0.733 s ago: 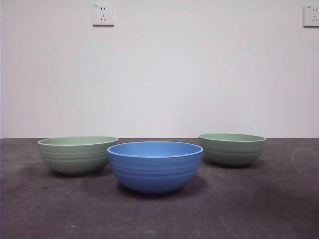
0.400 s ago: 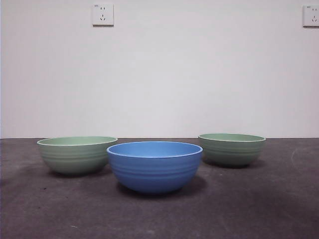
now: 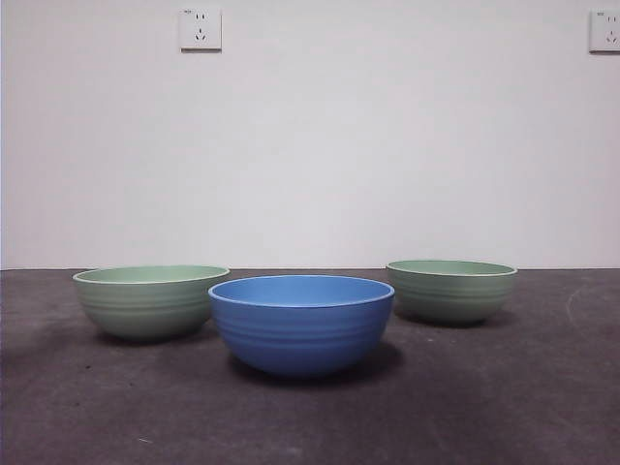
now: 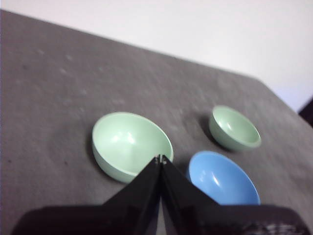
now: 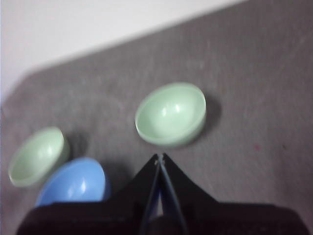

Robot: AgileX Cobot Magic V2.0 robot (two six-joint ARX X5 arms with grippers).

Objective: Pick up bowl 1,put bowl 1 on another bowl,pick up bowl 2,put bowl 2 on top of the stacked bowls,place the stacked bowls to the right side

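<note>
Three ribbed bowls are sitting apart on the dark grey table [image 3: 542, 407], none stacked on another; in the front view the blue bowl [image 3: 301, 325] is standing nearest and in the middle, upright and empty; the paler mint-green bowl [image 3: 151, 301] is standing to its left and a little farther back, its rim passing just behind the blue bowl's rim in this view, though the wrist views are showing a gap between the two; the darker grey-green bowl [image 3: 451, 291] is resting to the right and farthest back, clear of the other two; a white wall with two sockets [image 3: 200, 28] is rising behind the table; no arm is showing in the front view. The left gripper [image 4: 160, 158] is hanging above the table with its two black jaws pressed together tip to tip, gripping nothing, its tips pointing between the mint-green bowl [image 4: 132, 145] and the blue bowl [image 4: 223, 178], with the grey-green bowl [image 4: 234, 128] beyond; the right gripper [image 5: 160, 156] is likewise hanging with its jaws closed to a point and empty, aimed just short of the grey-green bowl [image 5: 170, 114], while the blue bowl [image 5: 74, 183] and the mint-green bowl [image 5: 38, 155] are lying off to one side, close together.
</note>
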